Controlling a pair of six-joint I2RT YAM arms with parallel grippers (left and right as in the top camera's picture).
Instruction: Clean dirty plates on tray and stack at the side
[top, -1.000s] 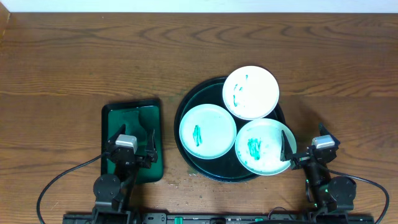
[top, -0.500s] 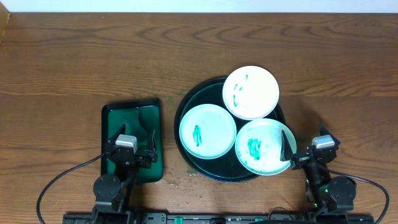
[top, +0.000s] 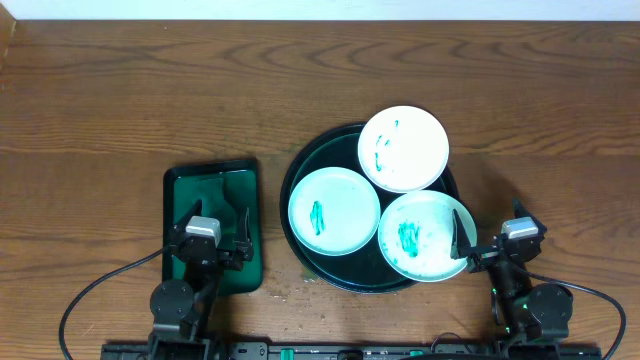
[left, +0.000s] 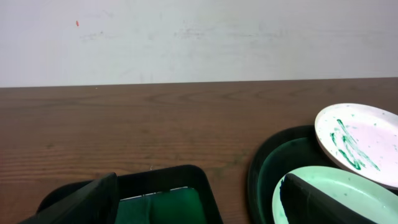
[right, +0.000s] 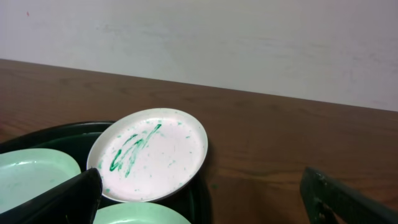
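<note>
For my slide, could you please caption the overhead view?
Three smeared plates on tray; left gripper, right gripper open.

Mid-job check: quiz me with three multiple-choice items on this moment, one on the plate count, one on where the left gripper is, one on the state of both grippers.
1. How many plates sit on the round tray?
A) two B) three C) four

2. What is the left gripper above?
A) the rectangular green tray B) the round tray C) bare wood

3. How do the left gripper and the right gripper stand?
A) both open, empty B) right shut on a plate C) both shut

Answers:
1. B: the overhead view shows three white plates on it.
2. A: seen from overhead, it overlaps that tray.
3. A: each wrist view shows a wide gap with nothing gripped.
</note>
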